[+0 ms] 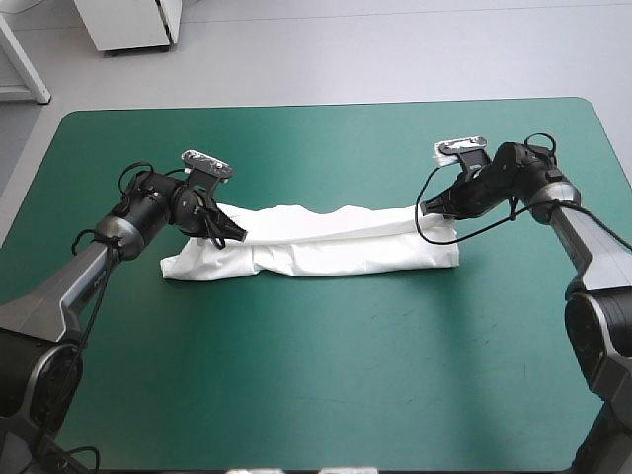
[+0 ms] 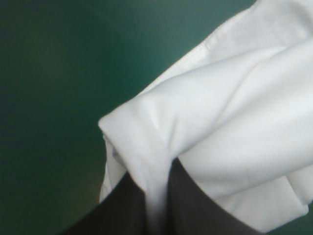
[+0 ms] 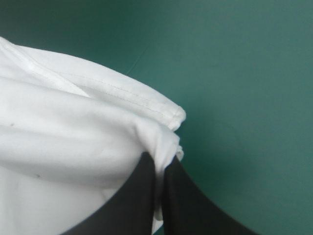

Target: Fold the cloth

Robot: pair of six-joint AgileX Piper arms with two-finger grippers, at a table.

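Left end effector (image 1: 233, 235) and right end effector (image 1: 425, 208) each clamped the T-shirt (image 1: 331, 247); moving together, cloth taut, looked wisest.

High view: left gripper (image 1: 234, 236) tips buried in T-shirt (image 1: 336, 252) fold, contact too small to make out. Right gripper (image 1: 424, 207) tips likewise half lost in cloth. Sleeves, collar hidden inside folded band. Table (image 1: 316, 375) near-left corner behind left arm (image 1: 69, 286).
Left wrist view: pinched cloth covers inner faces of fingers (image 2: 122, 210); finger bases cropped; T-shirt runs out of frame.
Right wrist view: same pinch, same cropping.
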